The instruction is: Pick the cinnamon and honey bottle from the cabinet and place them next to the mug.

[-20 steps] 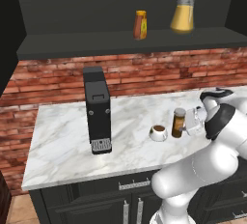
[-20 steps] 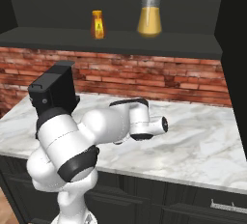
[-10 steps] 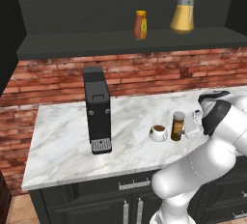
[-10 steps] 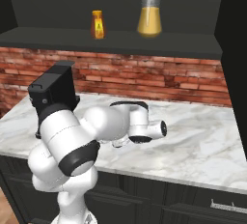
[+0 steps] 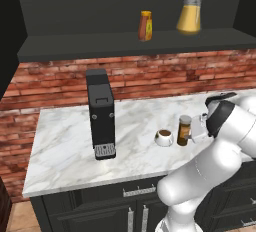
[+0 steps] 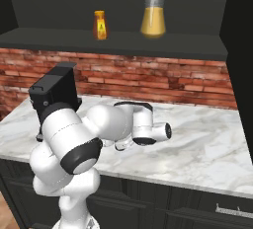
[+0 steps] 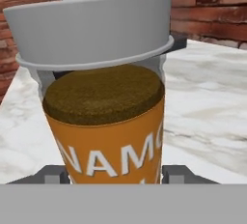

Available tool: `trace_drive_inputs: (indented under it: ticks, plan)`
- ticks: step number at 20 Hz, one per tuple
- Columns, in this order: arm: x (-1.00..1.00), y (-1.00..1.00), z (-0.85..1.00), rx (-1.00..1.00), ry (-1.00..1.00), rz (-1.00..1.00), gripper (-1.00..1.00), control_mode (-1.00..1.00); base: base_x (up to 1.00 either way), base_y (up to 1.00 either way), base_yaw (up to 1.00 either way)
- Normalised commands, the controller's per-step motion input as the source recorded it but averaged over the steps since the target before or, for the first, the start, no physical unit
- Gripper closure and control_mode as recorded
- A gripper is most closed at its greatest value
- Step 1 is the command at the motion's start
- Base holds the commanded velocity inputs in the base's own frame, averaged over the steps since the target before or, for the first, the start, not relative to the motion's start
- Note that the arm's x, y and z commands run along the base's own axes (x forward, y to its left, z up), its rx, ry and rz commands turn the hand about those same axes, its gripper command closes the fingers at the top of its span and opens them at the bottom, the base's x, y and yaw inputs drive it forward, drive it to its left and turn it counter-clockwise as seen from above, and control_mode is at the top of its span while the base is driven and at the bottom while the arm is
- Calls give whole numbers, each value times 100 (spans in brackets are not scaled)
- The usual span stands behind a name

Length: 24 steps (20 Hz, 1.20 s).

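Your gripper has its fingers either side of the cinnamon, standing on the counter just right of the mug; clamped or not I cannot tell; probably light, rigid, slick, so grip mid-body.

Red brick wall behind white marble counter. Black coffee machine at counter's 9 o'clock. Dark drawers below, metal handles. Wood floor at 7 o'clock.

A kitchen: marble counter, brick wall, dark drawers, coffee machine, and a pitcher.
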Motion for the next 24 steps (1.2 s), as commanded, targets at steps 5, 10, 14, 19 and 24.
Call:
trace_drive_inputs:
  ticks: [5, 10, 14, 19, 24]
  plan:
    - [13, -7, 0, 0, 0, 0, 100, -100, 0, 0, 0]
    - [0, -2, -2, 0, 0, 0, 100, -100, 0, 0, 0]
    - [0, 0, 0, 0, 0, 0, 100, -100, 0, 0, 0]
    - [0, 0, 0, 0, 0, 0, -100, -100, 0, 0, 0]
    - [0, 0, 0, 0, 0, 0, -100, -100, 0, 0, 0]
